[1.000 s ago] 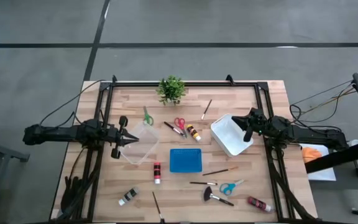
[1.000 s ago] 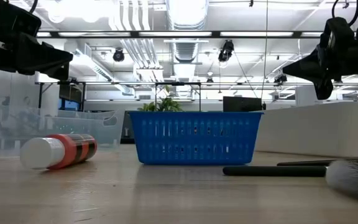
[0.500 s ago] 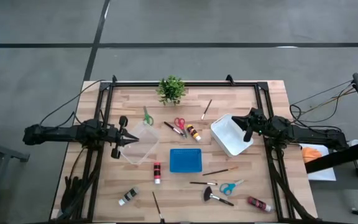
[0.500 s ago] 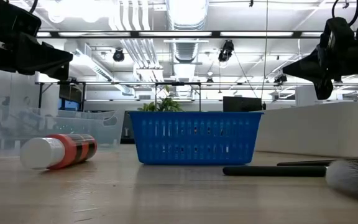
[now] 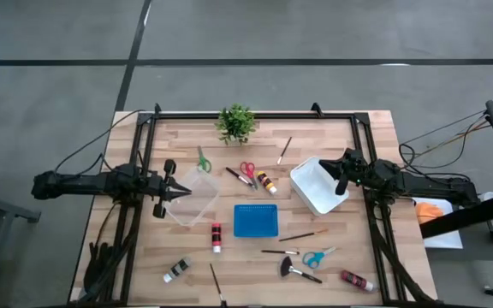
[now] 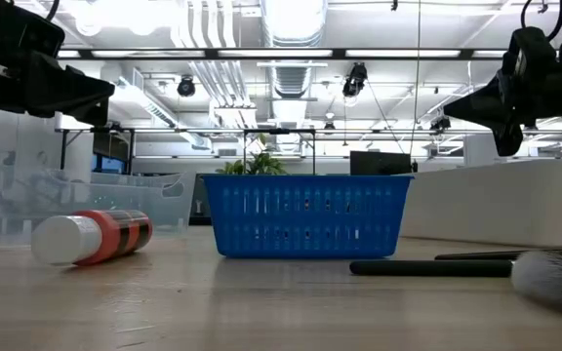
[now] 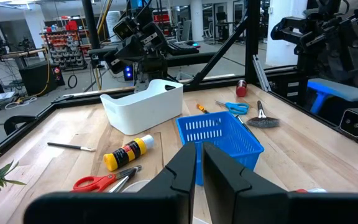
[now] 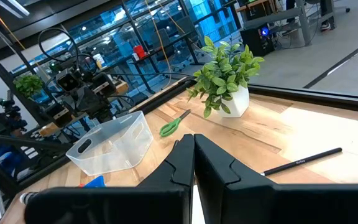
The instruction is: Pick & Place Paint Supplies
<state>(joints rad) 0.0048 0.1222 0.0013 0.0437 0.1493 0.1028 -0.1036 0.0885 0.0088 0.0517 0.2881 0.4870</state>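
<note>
Nothing differs from a second ago: the left gripper [image 5: 171,193] hangs closed over the clear bin [image 5: 190,196], the right gripper [image 5: 342,181] closed above the white bin [image 5: 318,185], and every supply lies where it did.

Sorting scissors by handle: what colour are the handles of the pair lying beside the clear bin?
Green. The scissors show best in the high view, by the clear bin.

A blue slotted basket [image 5: 256,220], a white bin [image 5: 317,186] and red-handled scissors [image 5: 247,169] are seen.
</note>
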